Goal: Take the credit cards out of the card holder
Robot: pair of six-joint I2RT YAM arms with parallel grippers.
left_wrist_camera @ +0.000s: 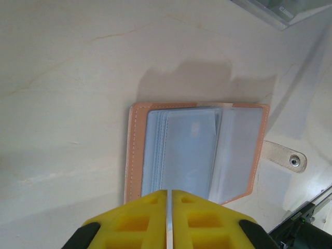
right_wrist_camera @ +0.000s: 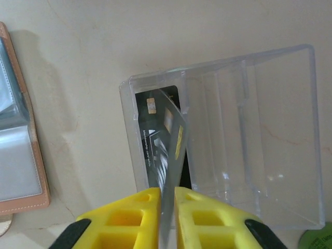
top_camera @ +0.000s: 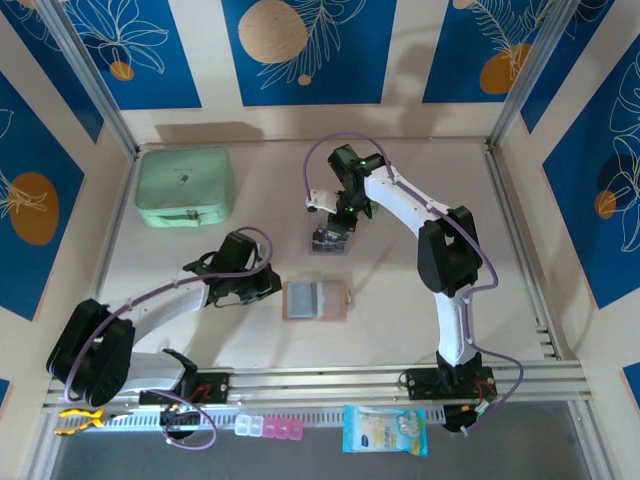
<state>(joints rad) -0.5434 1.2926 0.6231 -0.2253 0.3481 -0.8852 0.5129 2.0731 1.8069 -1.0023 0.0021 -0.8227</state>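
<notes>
Over clear plastic box (right_wrist_camera: 249,129), right claw (right_wrist_camera: 167,191) pinching thin dark card (right_wrist_camera: 170,137), left claw (left_wrist_camera: 169,194) slightly open above tan card holder (left_wrist_camera: 136,155)

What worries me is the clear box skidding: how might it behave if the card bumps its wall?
Probably light: the clear box looks thin-walled and holds a dark card. It would likely slide easily on the smooth table, staying rigid rather than flexing.

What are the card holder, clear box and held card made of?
The card holder: tan leather-like cover, stitched edge, matte; translucent plastic sleeves. The box: rigid transparent plastic, table visible through. The credit card: thin stiff printed plastic, probably.
</notes>
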